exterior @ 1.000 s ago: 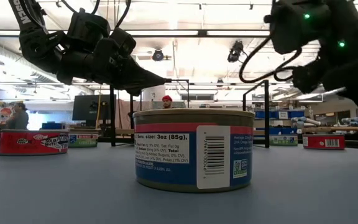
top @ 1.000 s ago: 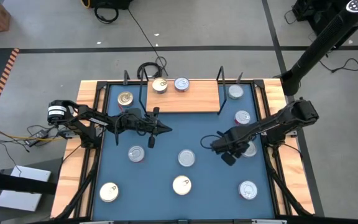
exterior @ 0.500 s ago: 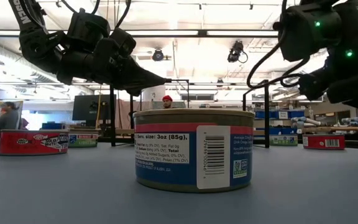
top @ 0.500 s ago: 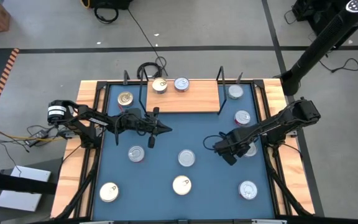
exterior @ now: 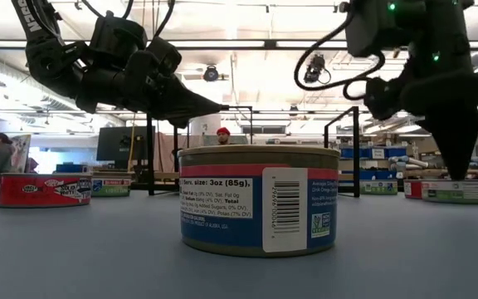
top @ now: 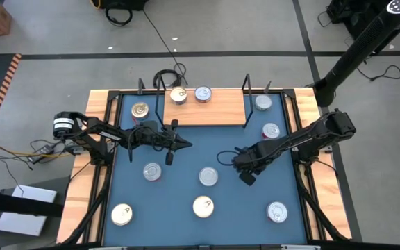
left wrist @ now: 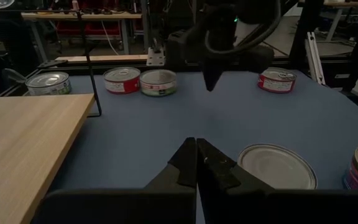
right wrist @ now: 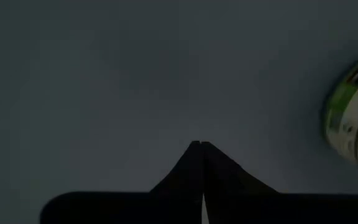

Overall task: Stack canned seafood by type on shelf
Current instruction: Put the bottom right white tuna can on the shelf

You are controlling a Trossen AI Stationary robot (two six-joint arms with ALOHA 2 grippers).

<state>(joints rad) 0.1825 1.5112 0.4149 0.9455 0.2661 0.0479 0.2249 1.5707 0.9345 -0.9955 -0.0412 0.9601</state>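
Two tins, one gold-topped (top: 178,95) and one silver-topped (top: 203,94), stand on the light-wood shelf (top: 214,112) at the table's far side. More tins stand flat on the blue table, among them one at the centre (top: 208,176) and one near the front (top: 203,206). My left gripper (top: 188,144) hovers shut and level, left of centre, holding nothing; the centre tin (left wrist: 277,167) lies just ahead of it. My right gripper (top: 244,167) points down, shut and empty, right of centre above bare table. A green-sided tin (right wrist: 353,124) stands beside it.
Other tins stand by the right rail (top: 271,130), by the shelf's right end (top: 263,103), by its left end (top: 140,110), and at the front corners (top: 121,214) (top: 277,212). Black wire frames (top: 247,87) rise at the shelf's ends. A blue-labelled tin (exterior: 260,199) fills the low view.
My right gripper has shifted a little toward the table's left, off the tin it stood over, tipped until it points straight down, and its fingers have come together on nothing. The green-sided tin has moved toward the table's left too; the other tins have stayed where they were.
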